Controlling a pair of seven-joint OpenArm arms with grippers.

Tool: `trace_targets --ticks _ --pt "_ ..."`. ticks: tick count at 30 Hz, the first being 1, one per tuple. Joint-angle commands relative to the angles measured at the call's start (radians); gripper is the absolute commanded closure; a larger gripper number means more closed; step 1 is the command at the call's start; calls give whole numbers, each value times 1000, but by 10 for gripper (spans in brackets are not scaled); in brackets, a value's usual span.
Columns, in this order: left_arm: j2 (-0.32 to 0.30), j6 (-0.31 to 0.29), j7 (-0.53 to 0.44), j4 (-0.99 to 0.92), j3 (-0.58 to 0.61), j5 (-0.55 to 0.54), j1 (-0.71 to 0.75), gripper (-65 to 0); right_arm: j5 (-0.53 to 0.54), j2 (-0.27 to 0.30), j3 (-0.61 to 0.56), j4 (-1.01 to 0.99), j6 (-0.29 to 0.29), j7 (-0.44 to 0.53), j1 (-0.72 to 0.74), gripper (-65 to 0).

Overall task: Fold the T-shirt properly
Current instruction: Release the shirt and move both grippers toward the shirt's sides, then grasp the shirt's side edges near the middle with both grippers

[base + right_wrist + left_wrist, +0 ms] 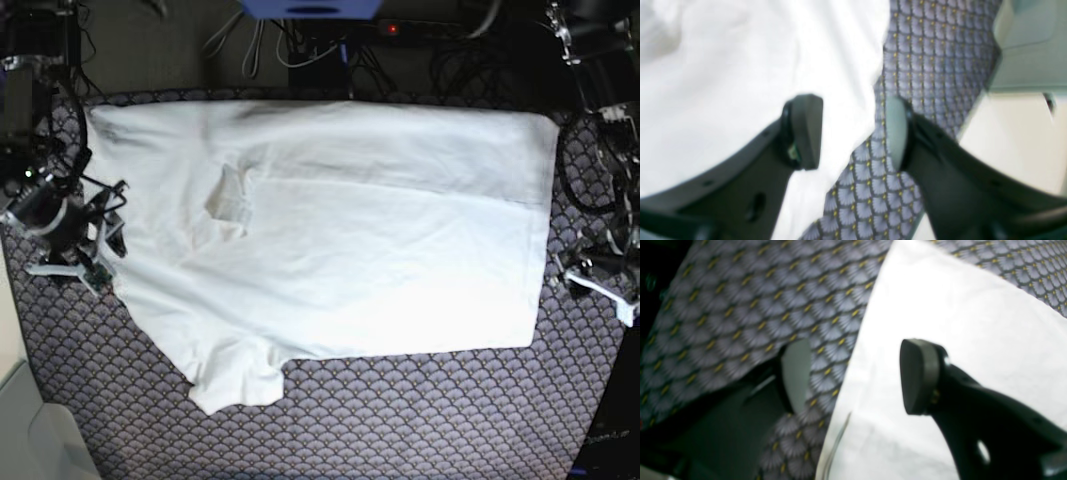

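blur: both wrist views | T-shirt point(723, 83) cut off at frame edges | tag: unreadable

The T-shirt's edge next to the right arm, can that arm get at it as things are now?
Probably yes. The right end effector is open, one finger over the T-shirt and the other over the patterned cloth, straddling the shirt's edge with nothing in between.

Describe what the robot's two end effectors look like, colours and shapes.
Both are matte black. The right end effector has two curved arms ending in flat, rounded grey-black pads, with small holes in the arms. The left end effector matches, with an oval cutout.
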Motion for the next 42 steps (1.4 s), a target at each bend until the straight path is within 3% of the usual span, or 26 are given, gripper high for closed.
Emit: trace_targets --ticks 1,6,9,18,24,29,35,42 --pt "-21 4 -30 -28 25 23 -33 -410 -11 8 11 -26 -10 4 35 -336" --pt "-21 2 -192 -266 192 79 -138 -410 -34 -42 10 -281 -10 7 222 -348" --pt "-21 2 -267 -361 234 74 -176 -410 -69 -64 13 -449 -10 17 325 -348" --pt "0 2 -332 -400 231 74 -193 -410 -71 -61 -46 -832 -10 275 495 -348" --pt "2 2 -336 -401 235 77 -227 -411 -69 -49 -107 -922 -10 375 493 -348" --pt "4 2 -346 -452 234 77 -250 -412 -68 -82 -107 -985 -10 389 515 -348" --pt "4 2 -445 -628 237 77 -312 -412 -68 -99 -110 -988 -10 404 530 -348" --pt "5 2 -527 -699 237 77 -332 -412 -69 -116 -110 -990 -10 404 575 -344"
